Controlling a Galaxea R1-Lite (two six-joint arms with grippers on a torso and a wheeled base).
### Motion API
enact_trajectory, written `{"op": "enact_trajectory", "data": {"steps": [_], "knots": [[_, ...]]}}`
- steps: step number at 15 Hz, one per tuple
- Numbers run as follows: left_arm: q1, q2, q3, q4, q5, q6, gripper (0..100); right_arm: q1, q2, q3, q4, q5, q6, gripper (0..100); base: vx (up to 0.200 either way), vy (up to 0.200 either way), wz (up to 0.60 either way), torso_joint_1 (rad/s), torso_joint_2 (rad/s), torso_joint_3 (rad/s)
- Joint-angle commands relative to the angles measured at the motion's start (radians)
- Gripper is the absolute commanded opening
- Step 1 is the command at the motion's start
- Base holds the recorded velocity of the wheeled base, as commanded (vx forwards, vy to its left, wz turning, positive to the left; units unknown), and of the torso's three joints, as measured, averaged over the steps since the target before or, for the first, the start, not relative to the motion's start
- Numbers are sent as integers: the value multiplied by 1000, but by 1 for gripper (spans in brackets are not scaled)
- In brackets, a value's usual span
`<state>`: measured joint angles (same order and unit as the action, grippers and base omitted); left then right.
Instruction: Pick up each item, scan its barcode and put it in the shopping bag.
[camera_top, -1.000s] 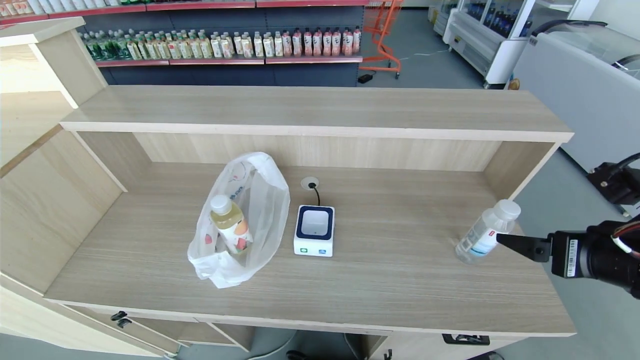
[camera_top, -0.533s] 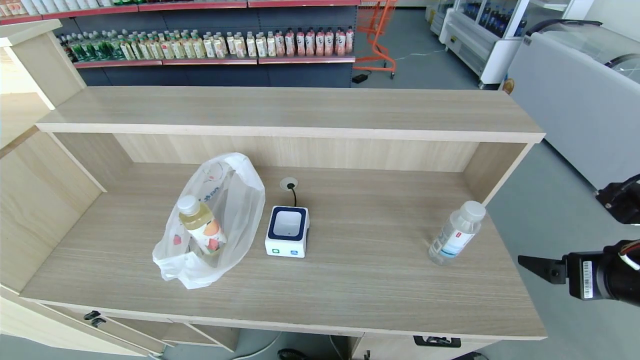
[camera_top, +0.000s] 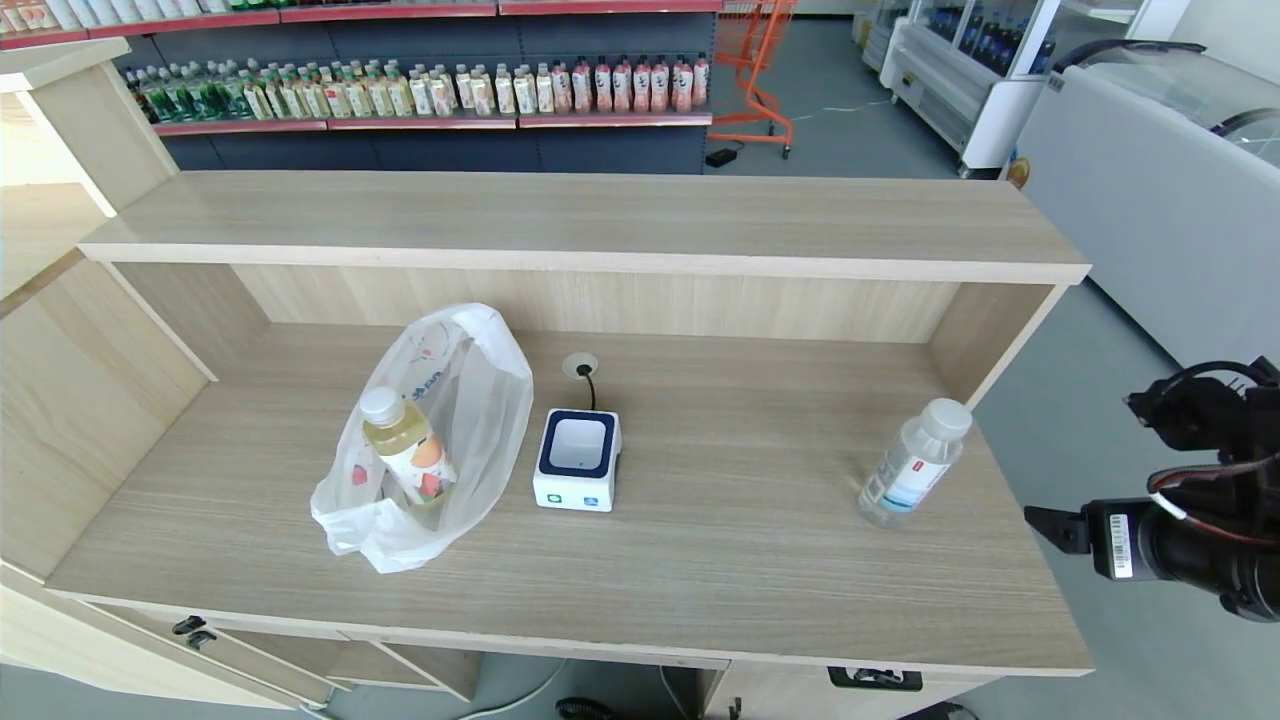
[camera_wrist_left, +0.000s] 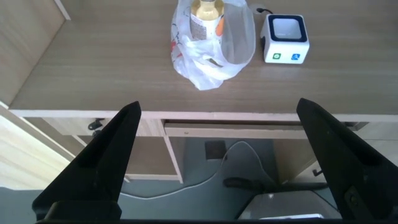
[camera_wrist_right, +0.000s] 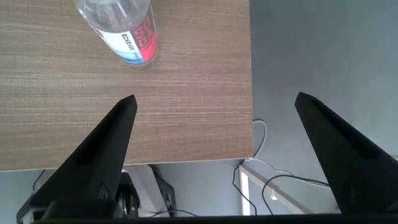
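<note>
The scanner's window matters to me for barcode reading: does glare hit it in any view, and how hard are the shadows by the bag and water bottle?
Head view: the scanner has an evenly pale window, no bright spot; shopping bag and water bottle cast only faint, soft-edged shadows on the counter. Left wrist view: the window reads brighter, near white, yet without a distinct glint.

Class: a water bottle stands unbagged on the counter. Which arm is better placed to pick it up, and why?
Right. The right gripper, open, sits just off the right end of the counter, close to the water bottle; the left gripper hangs off the front edge by the shopping bag.
</note>
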<state>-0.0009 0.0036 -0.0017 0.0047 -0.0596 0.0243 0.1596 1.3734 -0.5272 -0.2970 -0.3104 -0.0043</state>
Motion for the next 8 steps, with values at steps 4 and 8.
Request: {"op": "enact_trajectory", "data": {"steps": [4, 8], "knots": [[-1, -1, 0, 0, 0, 0, 100, 21, 222, 105, -295, 22, -6, 100, 0, 0, 0, 0, 0, 0], [-1, -1, 0, 0, 0, 0, 100, 34, 375, 133, -545, 60, -3, 100, 0, 0, 0, 0, 0, 0]]}}
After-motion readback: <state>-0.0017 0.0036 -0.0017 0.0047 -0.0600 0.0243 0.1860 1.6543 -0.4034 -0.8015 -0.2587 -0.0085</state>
